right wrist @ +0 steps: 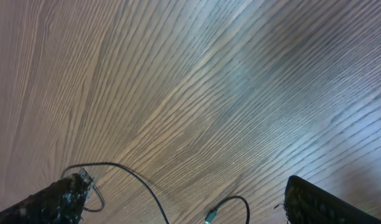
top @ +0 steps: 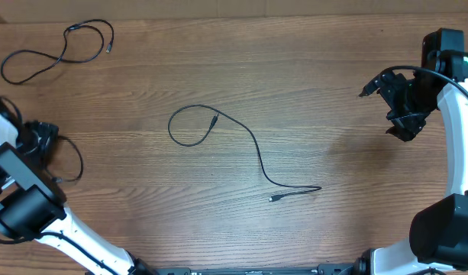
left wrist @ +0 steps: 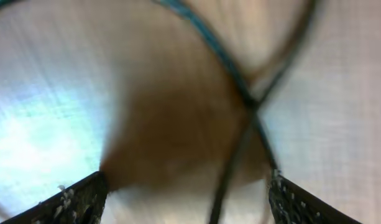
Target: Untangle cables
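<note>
One thin black cable lies mid-table, a loop at its left end and a plug at its lower right end. A second cable lies coiled at the far left corner. A third cord loops beside my left gripper. In the left wrist view my left gripper is open, low over the wood, with blurred crossing cords between its fingers. My right gripper hovers at the right, apart from all cables. It is open and empty, and the middle cable lies to its left.
The wooden table fills the view. The left arm's base stands at the front left and the right arm's base at the front right. Thicker black robot wires run along the right arm.
</note>
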Robot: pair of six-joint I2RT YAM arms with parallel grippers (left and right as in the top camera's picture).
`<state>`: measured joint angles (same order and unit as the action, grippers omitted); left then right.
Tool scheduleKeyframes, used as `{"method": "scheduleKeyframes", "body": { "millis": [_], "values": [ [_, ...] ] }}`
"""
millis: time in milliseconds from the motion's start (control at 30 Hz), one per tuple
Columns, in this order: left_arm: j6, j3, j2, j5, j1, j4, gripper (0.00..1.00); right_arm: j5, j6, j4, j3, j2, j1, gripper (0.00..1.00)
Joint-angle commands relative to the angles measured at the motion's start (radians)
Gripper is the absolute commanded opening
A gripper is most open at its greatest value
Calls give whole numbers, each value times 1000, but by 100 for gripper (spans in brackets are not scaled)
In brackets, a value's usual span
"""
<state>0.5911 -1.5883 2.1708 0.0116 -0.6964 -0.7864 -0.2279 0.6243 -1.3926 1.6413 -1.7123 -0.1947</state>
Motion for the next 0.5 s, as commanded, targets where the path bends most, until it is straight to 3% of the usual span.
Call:
{"method": "scheduleKeyframes", "body": {
  "millis": [0,333,467],
  "values": [
    [-6,18,39,62,58,43,82,7,0,0,2,0,-2,100],
    [20,14,140,65,121,205,76,7,0,0,2,0,-2,100],
    [-1,-76,137,64,119,152,77,7,0,0,2,0,-2,100]
  ]
}}
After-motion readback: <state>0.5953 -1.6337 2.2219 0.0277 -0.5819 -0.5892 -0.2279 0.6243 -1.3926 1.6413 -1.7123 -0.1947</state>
